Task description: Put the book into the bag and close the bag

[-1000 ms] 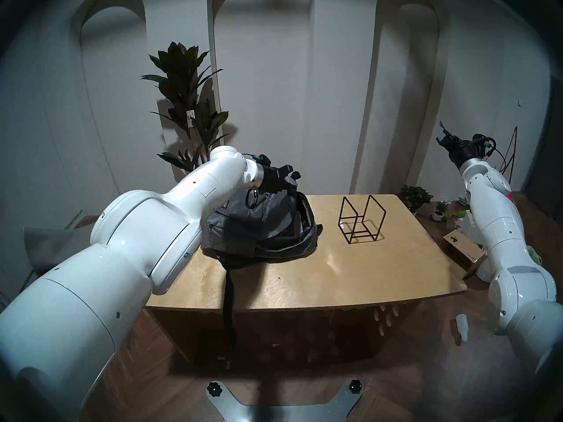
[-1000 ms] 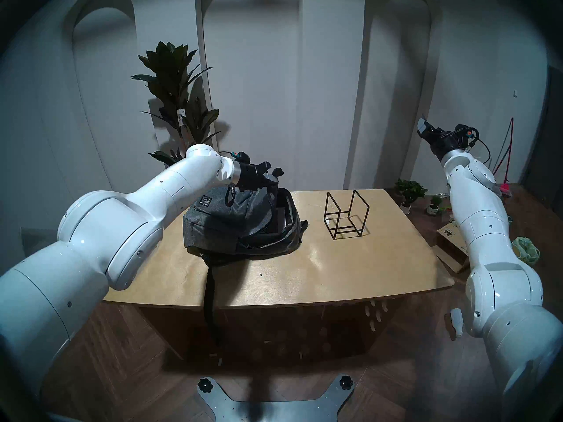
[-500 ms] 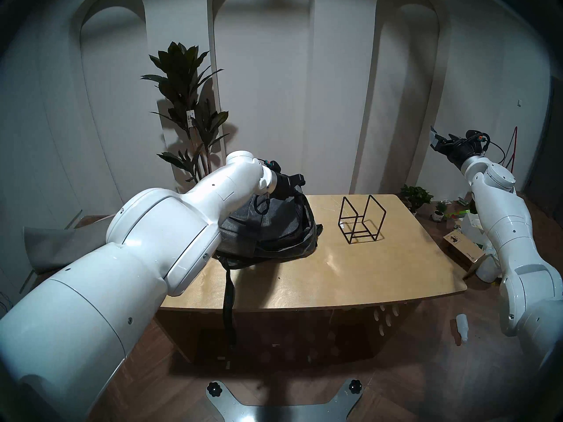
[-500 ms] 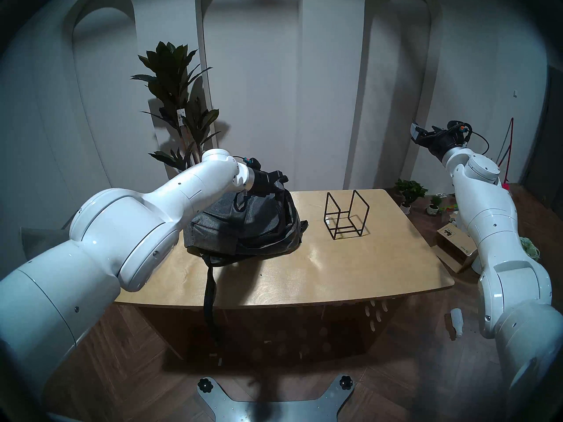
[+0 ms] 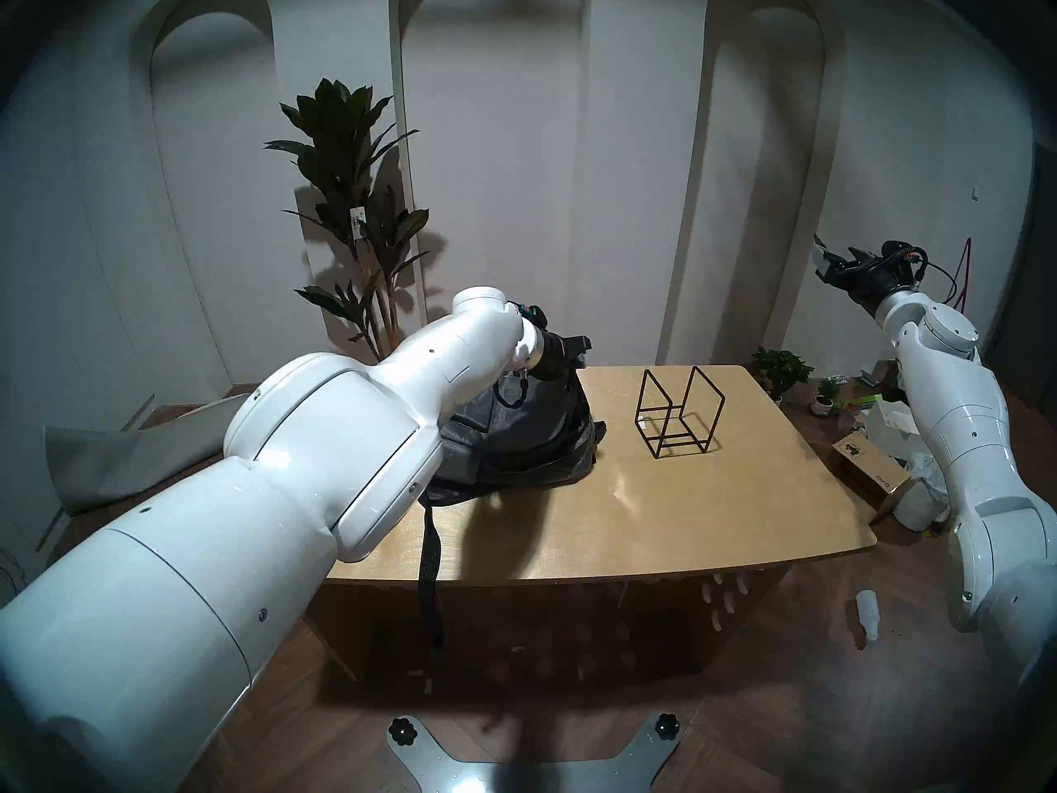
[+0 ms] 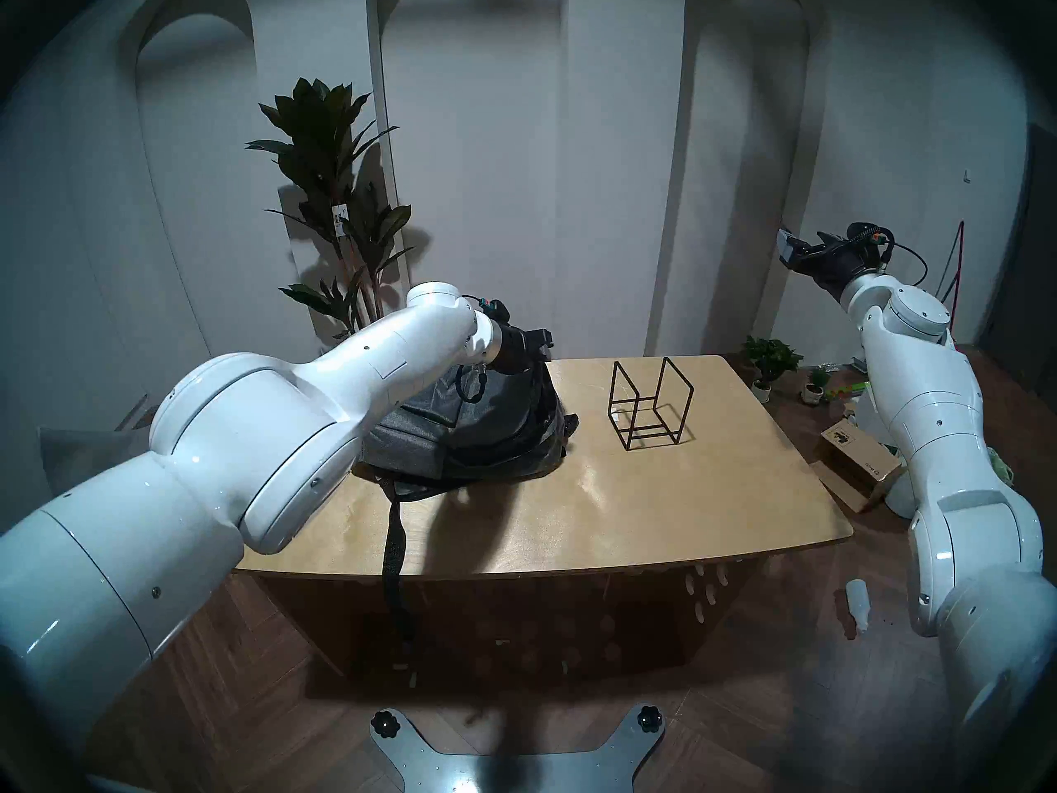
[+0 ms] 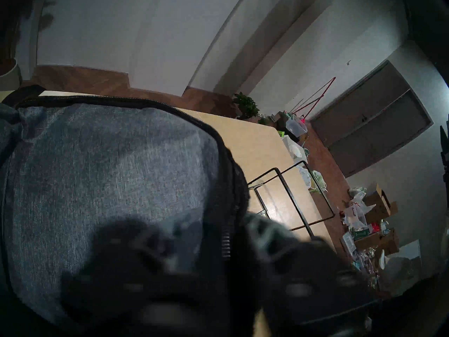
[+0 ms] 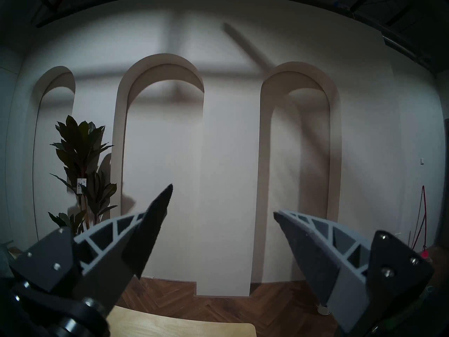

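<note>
We see a heather-grey fabric backpack (image 6: 457, 431) lying toward the far left corner of a light wooden surface (image 6: 629, 517), its long black strap (image 6: 393, 557) hanging over the near edge. Our left end effector (image 6: 540, 345) sits at the top of the backpack, by the black zipper edge (image 7: 228, 207). In the left wrist view its fingers are a dark blur pressed against the fabric, so we cannot tell how far apart they are or whether they have hold of the zipper pull. Our right end effector (image 8: 223, 207) is raised off the right edge of the surface, spread wide and holding nothing.

The large white book is nowhere visible; we judge it is already inside the backpack, though the inside is hidden. The flap lies down over the opening, so the closing step seems to be in hand. We judge the next move calls for drawing the zipper along its curved track while the soft fabric stays taut enough not to bunch.

A black wire rack (image 6: 649, 405) stands empty toward the far right corner, well apart from the backpack
</note>
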Controlling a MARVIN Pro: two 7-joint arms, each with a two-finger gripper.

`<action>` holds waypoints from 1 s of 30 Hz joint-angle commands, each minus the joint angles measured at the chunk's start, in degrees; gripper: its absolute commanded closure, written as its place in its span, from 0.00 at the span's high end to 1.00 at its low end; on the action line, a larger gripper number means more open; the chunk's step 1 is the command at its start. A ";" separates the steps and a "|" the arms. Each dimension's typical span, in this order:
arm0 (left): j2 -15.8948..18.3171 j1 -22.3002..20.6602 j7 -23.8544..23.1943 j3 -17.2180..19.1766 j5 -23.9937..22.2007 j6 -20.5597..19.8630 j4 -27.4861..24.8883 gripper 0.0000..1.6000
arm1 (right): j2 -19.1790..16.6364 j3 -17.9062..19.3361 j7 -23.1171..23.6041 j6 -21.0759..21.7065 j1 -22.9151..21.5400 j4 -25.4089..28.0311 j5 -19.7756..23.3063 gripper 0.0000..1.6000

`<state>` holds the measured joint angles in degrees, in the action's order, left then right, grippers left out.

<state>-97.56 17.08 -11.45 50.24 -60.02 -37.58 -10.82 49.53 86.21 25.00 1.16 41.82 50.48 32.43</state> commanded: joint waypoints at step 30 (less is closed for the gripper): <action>13.59 -6.54 0.64 1.44 3.79 18.34 4.50 1.00 | 3.55 -0.24 1.96 1.19 0.28 1.01 1.90 1.00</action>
<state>-90.16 14.63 -11.33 52.64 -57.94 -25.01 -6.13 50.26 87.29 26.81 2.47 42.02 50.46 34.34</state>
